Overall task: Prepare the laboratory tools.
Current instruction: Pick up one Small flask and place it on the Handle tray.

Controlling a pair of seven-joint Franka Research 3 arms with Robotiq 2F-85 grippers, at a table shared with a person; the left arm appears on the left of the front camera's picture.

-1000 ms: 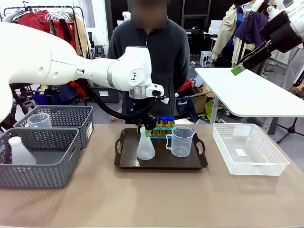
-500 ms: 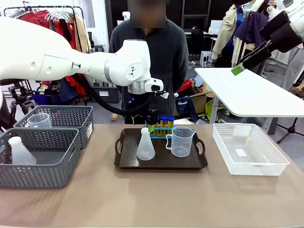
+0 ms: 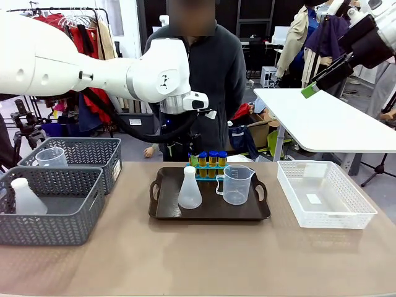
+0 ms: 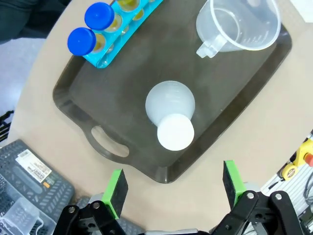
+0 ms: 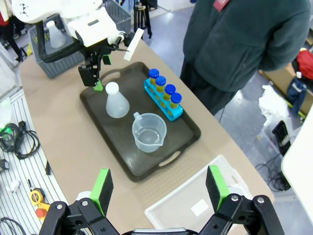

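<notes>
On the dark tray (image 3: 209, 213) stand a frosted white conical flask (image 3: 189, 189), a clear handled beaker (image 3: 237, 184) and a blue rack of amber tubes with blue caps (image 3: 211, 162). My left gripper (image 3: 193, 156) hangs open well above the tray's left part, by the flask and holding nothing. In the left wrist view its green pads (image 4: 116, 186) stand wide apart over the tray's rim (image 4: 98, 98), above the flask (image 4: 171, 110). My right gripper (image 5: 159, 188) is open and empty, high over the table, looking down on the tubes (image 5: 164, 88) and beaker (image 5: 148, 132).
Two grey baskets sit at the left: the near one (image 3: 62, 213) holds another flask (image 3: 25, 198), the far one (image 3: 83, 151) another beaker (image 3: 51, 158). A white basket (image 3: 325, 195) sits at the right. A person (image 3: 198, 80) stands behind the tray.
My left gripper has opened and risen from the white flask, drawing slightly left. The tubes stay in the rack. The right arm has not moved.
</notes>
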